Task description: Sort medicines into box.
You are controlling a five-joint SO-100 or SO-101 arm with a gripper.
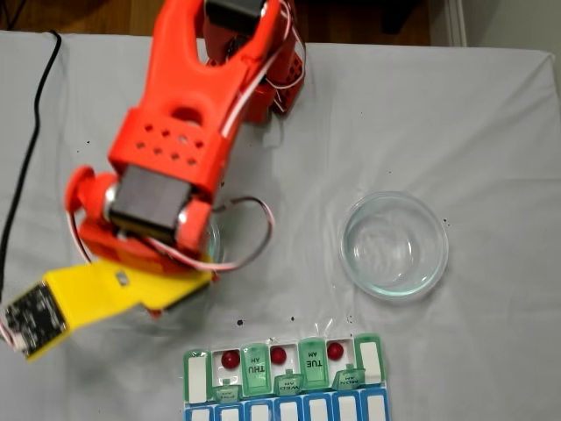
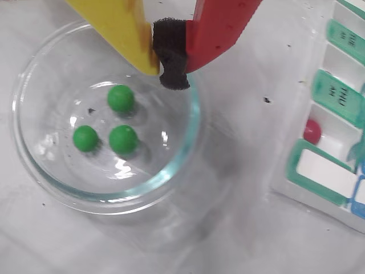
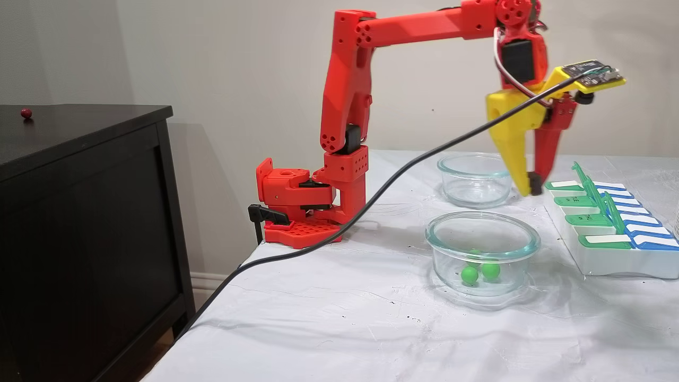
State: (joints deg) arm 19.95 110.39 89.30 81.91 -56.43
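The pincer point(image 2: 171, 63), one yellow finger and one red, is pressed together on its black foam pad with nothing between, hanging above the far rim of a round clear glass dish point(image 2: 40, 171). The wrist view looks straight into that dish: three glossy green round pills point(image 2: 121, 98) lie loose on its bottom, close together. A fixed view from the side point(image 3: 530, 185) shows the pincer raised well clear of the white-covered desk point(image 3: 329, 318), between the two glass dishes and the pill organizer. A fixed view from above shows a second glass dish point(image 1: 394, 244) holding nothing, and the flat pill organizer with translucent green lids point(image 1: 285, 368), where three dark red round pills point(image 1: 230, 359) sit in separate open white cells.
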